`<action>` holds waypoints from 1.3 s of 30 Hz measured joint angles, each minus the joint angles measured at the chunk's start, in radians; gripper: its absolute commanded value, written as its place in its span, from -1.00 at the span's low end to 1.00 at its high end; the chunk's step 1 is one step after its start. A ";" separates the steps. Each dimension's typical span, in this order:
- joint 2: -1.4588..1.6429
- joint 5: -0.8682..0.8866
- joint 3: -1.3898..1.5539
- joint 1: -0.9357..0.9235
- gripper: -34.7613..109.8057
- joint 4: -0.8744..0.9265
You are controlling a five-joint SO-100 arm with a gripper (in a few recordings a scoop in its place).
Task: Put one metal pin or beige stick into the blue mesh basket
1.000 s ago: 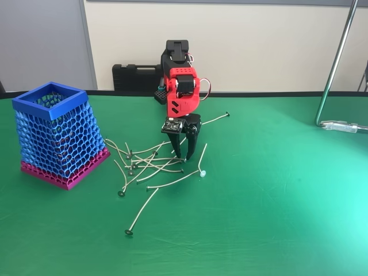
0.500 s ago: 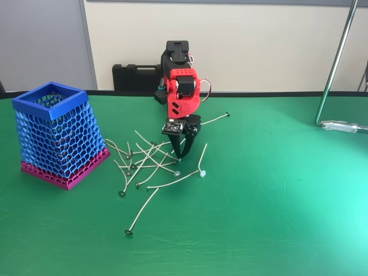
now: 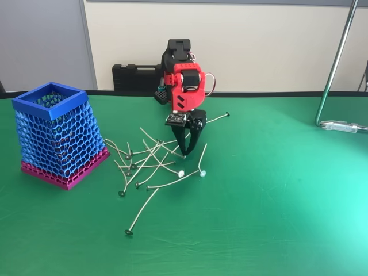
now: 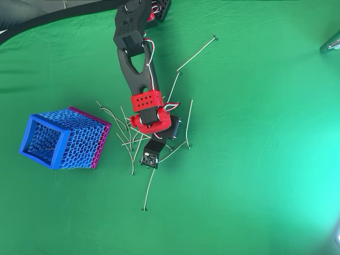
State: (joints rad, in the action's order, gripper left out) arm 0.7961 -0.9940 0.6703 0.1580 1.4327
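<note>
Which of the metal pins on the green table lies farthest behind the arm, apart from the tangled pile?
The lone pin right of the gripper in the fixed view, its head by the table's back edge; the rest cluster nearer the blue mesh basket.

A green cloth-covered worktop (image 3: 276, 218) carries the blue mesh basket (image 3: 57, 135) at left, with scattered metal pins (image 3: 155, 167) lying just right of it.

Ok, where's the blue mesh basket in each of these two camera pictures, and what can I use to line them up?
Fixed view: the blue mesh basket stands at the left, on the green table, left of the pile of pins.
Overhead view: the blue mesh basket is at the left, its open blue rim toward the lower left.
Shared landmark: the gripper over the pile of pins, to the basket's right in both views.
</note>
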 measured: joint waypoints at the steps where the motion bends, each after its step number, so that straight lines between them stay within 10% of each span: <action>1: 0.020 0.008 0.006 0.003 -0.51 0.000; 39: 1.126 0.295 0.430 -0.135 -0.51 -0.032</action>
State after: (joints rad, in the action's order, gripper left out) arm 1.9221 -0.6995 1.0999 0.0230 1.4005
